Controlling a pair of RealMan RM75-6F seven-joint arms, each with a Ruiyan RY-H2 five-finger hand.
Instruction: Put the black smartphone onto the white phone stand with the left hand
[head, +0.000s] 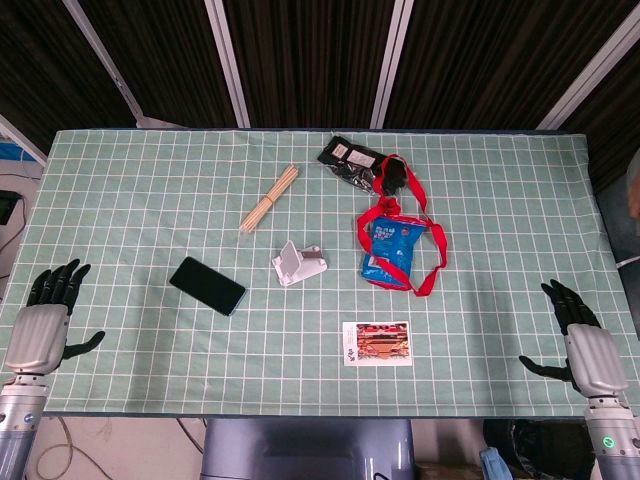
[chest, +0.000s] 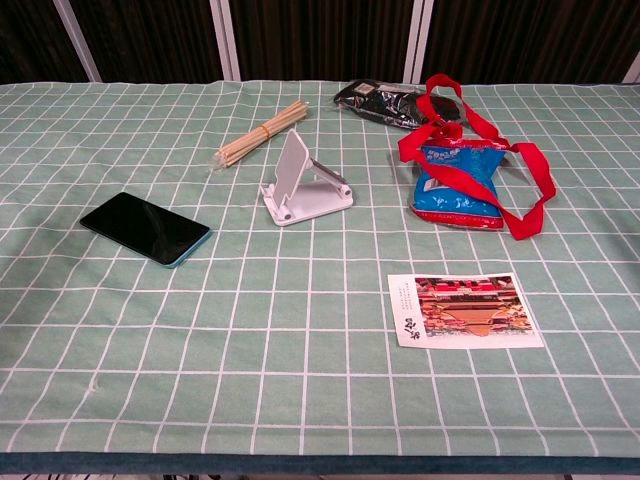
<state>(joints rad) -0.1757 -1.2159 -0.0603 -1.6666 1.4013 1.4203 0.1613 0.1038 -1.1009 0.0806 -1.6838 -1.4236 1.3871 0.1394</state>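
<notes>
The black smartphone (head: 207, 285) (chest: 146, 228) lies flat, screen up, on the green checked cloth, left of centre. Just to its right stands the white phone stand (head: 298, 264) (chest: 303, 185), its backrest tilted up. My left hand (head: 45, 315) hovers at the table's left front edge, fingers spread, holding nothing, well left of the phone. At the right front edge my right hand (head: 580, 335) is also spread and holds nothing. Neither hand shows in the chest view.
A bundle of wooden sticks (head: 269, 198) (chest: 261, 131) lies behind the stand. A blue snack bag with a red strap (head: 393, 250) (chest: 458, 182) and a black packet (head: 352, 160) (chest: 378, 98) sit right of it. A printed card (head: 377, 343) (chest: 463, 309) lies near the front.
</notes>
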